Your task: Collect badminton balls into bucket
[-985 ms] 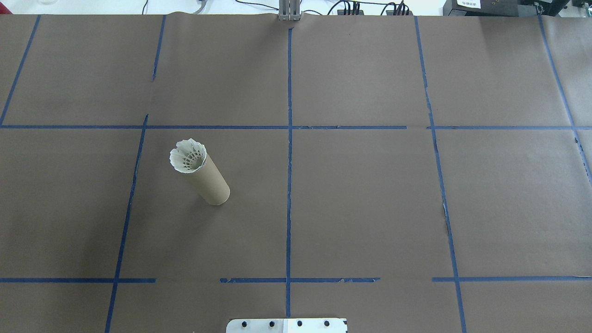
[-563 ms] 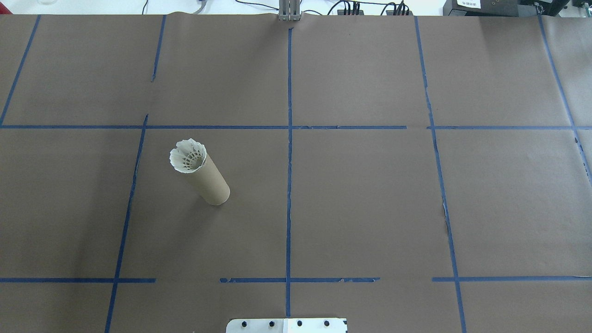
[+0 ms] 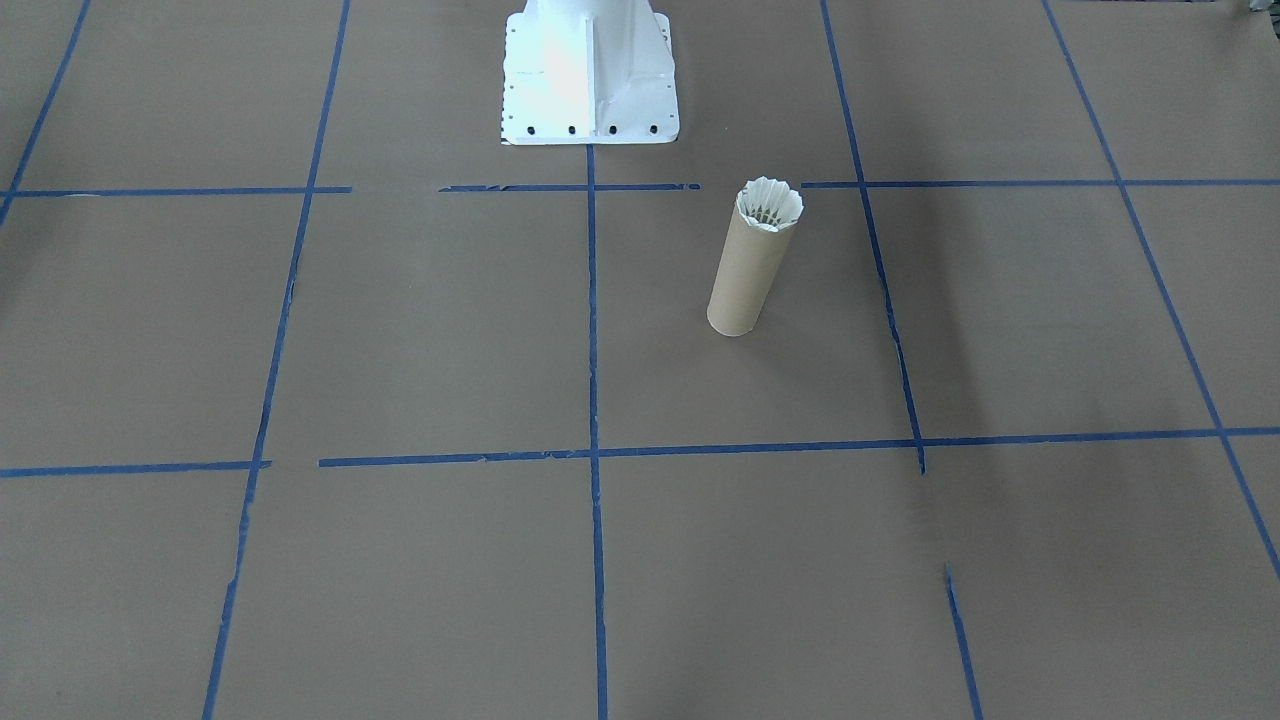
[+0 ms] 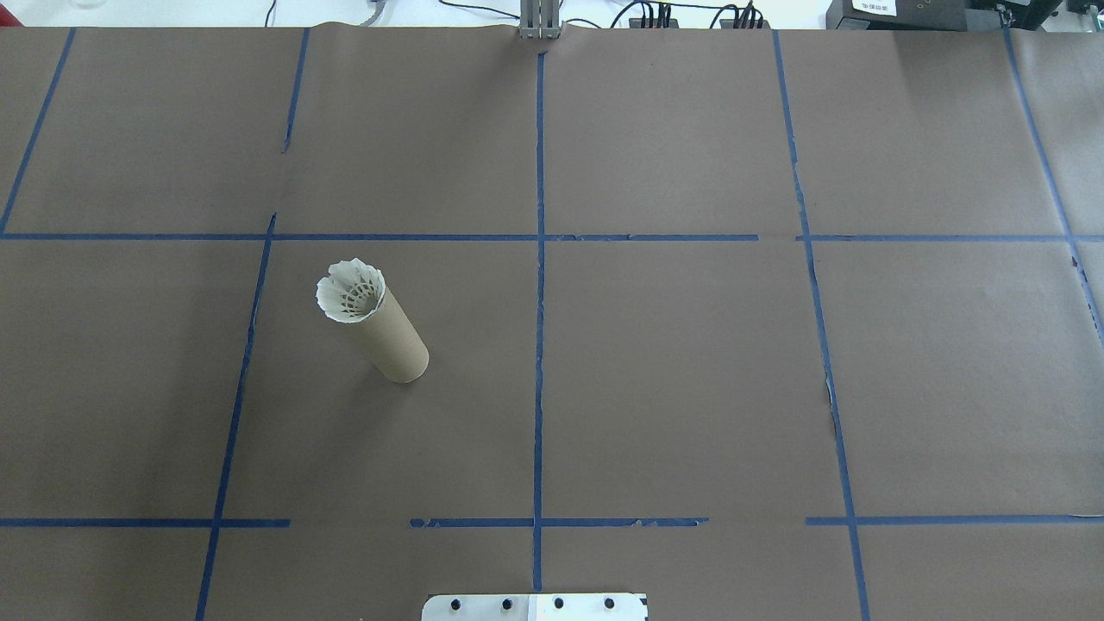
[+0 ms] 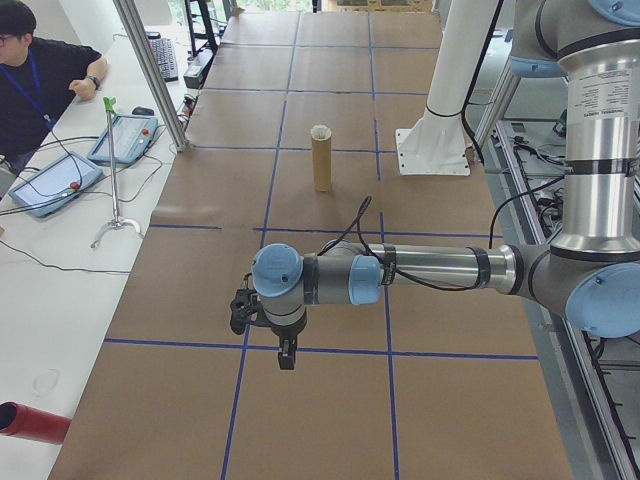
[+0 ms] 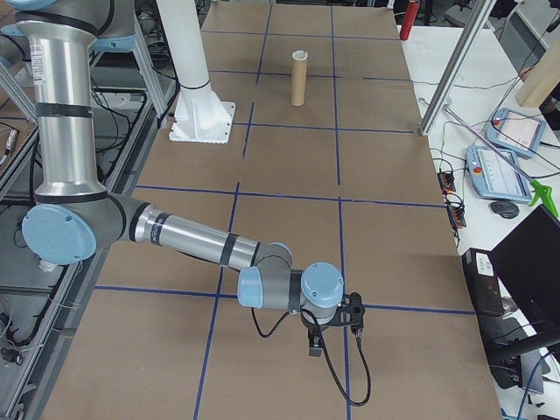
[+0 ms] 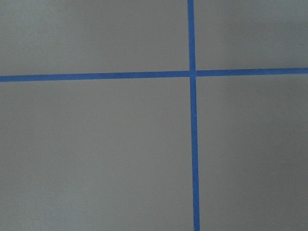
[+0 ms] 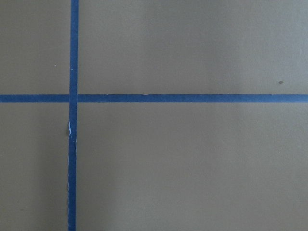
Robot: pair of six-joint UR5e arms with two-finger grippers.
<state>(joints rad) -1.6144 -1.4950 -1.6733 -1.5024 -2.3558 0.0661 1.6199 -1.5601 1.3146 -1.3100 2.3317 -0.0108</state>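
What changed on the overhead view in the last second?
Nothing visibly changed. The shuttlecock sits in the top of the upright cardboard tube in the same spot, and no arm or gripper shows in the overhead view then or now.

Lighting is even and diffuse across the brown paper table cover point(image 4: 690, 388), and the exterior views are sharp. In the front-facing view the white pedestal base point(image 3: 588, 75) is bright but not blown out, its bolt holes and edges still visible. The cardboard tube point(image 4: 392, 336) throws only a faint, soft shadow toward the lower left in the overhead view. A soft dark patch lies on the paper right of the tube in the front-facing view. Both wrist views are slightly soft and low in contrast, with mild darkening toward the corners.
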